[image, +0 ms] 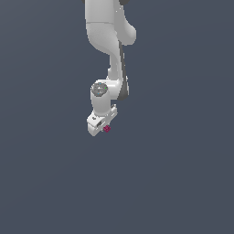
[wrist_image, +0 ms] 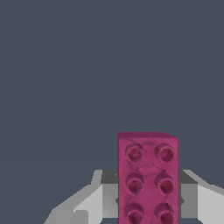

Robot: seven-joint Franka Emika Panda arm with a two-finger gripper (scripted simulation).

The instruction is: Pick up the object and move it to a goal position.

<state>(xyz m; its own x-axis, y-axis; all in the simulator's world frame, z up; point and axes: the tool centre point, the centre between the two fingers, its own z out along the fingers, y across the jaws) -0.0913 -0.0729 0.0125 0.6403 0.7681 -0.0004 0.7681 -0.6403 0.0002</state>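
Observation:
The object [wrist_image: 147, 177] is a magenta-red rectangular block with two rows of studs on its face. In the wrist view it stands between my two grey fingers [wrist_image: 109, 199], which press against both of its long sides. In the exterior view the object [image: 107, 129] is only a small magenta spot at the lower end of the white gripper [image: 104, 128], under the white arm [image: 107, 55]. The gripper is shut on the block. The surface beneath it is uniform dark grey-blue, and I cannot tell whether the block rests on it or hangs above it.

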